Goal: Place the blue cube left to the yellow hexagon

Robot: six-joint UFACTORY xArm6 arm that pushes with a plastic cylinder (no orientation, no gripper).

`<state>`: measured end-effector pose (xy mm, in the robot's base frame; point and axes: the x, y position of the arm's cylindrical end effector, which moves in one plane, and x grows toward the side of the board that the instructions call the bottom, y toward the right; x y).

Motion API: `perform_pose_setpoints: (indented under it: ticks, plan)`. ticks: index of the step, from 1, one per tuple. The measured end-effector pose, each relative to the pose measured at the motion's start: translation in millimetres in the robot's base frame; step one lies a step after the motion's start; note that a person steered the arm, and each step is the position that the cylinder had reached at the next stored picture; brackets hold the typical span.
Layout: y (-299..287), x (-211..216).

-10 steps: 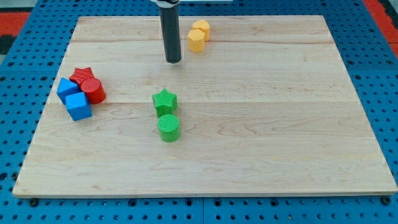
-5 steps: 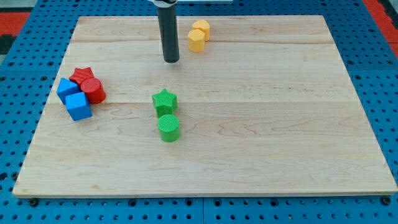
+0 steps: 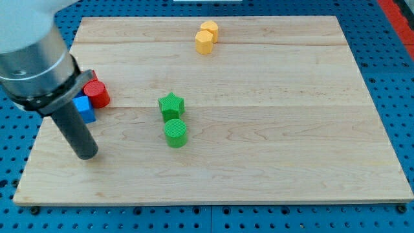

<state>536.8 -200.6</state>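
My tip rests on the board at the view's lower left, just below the blue cube. The arm hides the left part of the cube and most of the other blue block behind it. A red cylinder touches the cube on its upper right, and a red star peeks out above it. The yellow hexagon lies at the view's top centre, touching a second yellow block just above it. The cube is far to the left of and below the hexagon.
A green star and a green cylinder stand together at the board's middle, star above cylinder. The wooden board lies on a blue pegboard.
The rod has moved from the view's top centre, left of the yellow blocks, down to the lower left below the blue cube. The arm now covers part of the blue and red cluster. No blocks moved.
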Motion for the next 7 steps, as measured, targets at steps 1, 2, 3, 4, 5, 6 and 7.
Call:
perform_pose_setpoints:
  ticks: [1,2,3,4,5,6,7]
  plan:
    - [-26,-32]
    - [-40,-64]
    - [-93,-71]
    - [-103,-73]
    - [-91,-100]
    - [-104,-111]
    - [-58,-119]
